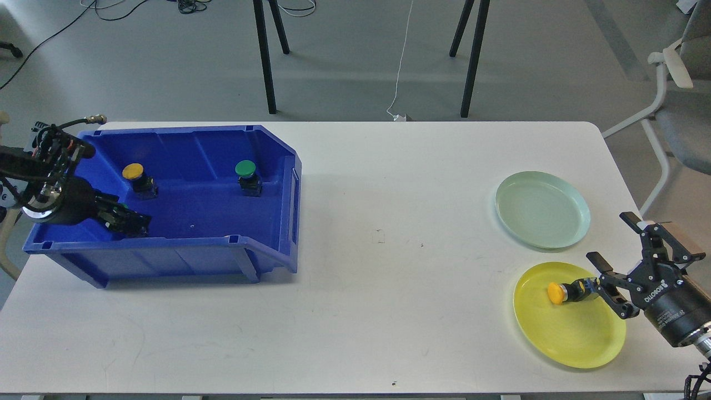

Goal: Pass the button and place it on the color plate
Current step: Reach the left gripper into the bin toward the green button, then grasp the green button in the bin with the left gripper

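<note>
Yellow-capped button (566,292), tipped sideways on yellow plate (572,333).

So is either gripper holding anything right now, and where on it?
Right gripper: open, nothing held; yellow button lies on its side on the yellow plate. Left gripper: cannot tell.

The scene is bright and evenly lit, with soft daylight. The white table (355,222) shows no strong glare. The blue bin (166,244) throws a soft, short shadow on its front side, toward the camera. The yellow plate (566,333) has only a thin shadow at its near rim. The picture is sharp in the middle; straight edges bend slightly near the borders.
</note>
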You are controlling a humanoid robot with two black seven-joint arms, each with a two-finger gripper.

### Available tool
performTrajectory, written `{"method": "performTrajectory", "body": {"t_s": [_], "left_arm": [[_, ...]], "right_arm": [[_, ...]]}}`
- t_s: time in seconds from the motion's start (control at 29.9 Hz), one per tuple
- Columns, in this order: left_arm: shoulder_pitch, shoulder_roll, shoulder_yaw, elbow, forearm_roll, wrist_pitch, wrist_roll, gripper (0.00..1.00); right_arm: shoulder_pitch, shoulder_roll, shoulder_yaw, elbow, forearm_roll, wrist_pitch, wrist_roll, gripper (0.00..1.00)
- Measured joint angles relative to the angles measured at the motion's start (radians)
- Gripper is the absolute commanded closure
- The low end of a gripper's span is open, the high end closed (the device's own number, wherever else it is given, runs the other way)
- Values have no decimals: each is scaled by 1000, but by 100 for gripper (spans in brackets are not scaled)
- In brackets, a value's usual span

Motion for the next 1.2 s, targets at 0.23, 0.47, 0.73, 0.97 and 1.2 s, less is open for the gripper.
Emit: {"method": "performTrajectory", "body": {"t_s": [0.23, 0.47, 0.73, 0.97, 1.2], "left_arm": [[2, 0, -2, 13, -10, 0, 0, 17], [-4, 4, -7, 7, -26, 0, 0, 17], [-2, 5, -3, 13, -27, 0, 0, 17], [2, 0, -1, 34, -28, 0, 0, 17], [3, -1, -5, 43, -29, 0, 0, 17]], "right_arm": [[-4, 0, 0, -1, 0, 2, 0, 8], [-5, 0, -1, -2, -1, 4, 0, 7], [-5, 0, -2, -2, -1, 4, 0, 7], [-6, 0, -2, -2, 0, 4, 0, 7], [-6, 0, -2, -2, 0, 14, 0, 7]]}}
